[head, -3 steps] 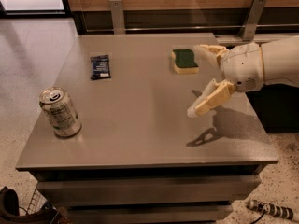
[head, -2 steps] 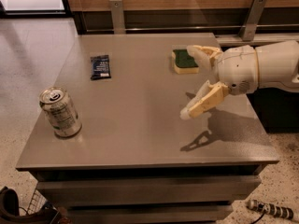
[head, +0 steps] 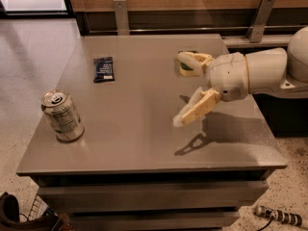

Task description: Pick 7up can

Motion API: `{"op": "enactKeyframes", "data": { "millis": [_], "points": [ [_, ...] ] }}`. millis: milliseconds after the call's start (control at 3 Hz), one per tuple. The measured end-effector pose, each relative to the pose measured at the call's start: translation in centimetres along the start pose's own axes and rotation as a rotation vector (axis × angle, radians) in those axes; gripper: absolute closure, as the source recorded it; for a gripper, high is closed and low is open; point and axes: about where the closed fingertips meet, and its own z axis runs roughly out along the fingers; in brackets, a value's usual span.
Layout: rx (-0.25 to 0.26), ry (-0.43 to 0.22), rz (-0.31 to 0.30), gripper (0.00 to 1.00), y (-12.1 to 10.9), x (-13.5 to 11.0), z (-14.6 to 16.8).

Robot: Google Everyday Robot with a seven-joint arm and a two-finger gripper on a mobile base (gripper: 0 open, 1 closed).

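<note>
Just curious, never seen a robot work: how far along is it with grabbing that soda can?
Nothing is done yet: the 7up can stands untouched on the table, far left. The gripper hangs open over the right half, apart from it. Left: reach, close on it, lift.

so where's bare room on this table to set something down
Widest bare patch of the table: between 7up can and open gripper, down to the front edge. Also between packet and sponge. Crowded around the gripper, by the sponge.

Arm (head: 264,71) comes in level from the right, tool (head: 179,89) leading at centre-right, fingers (head: 197,109) spread wide, pointing left, gripping nothing.
</note>
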Motion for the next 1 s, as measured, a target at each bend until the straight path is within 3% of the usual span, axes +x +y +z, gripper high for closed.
{"op": "enactKeyframes", "data": {
  "millis": [667, 1000],
  "points": [
    [-0.118, -0.148, 0.045, 0.0, -0.3, 0.3, 8.6],
    [-0.168, -0.192, 0.071, 0.0, -0.2, 0.1, 12.5]
  ]
}}
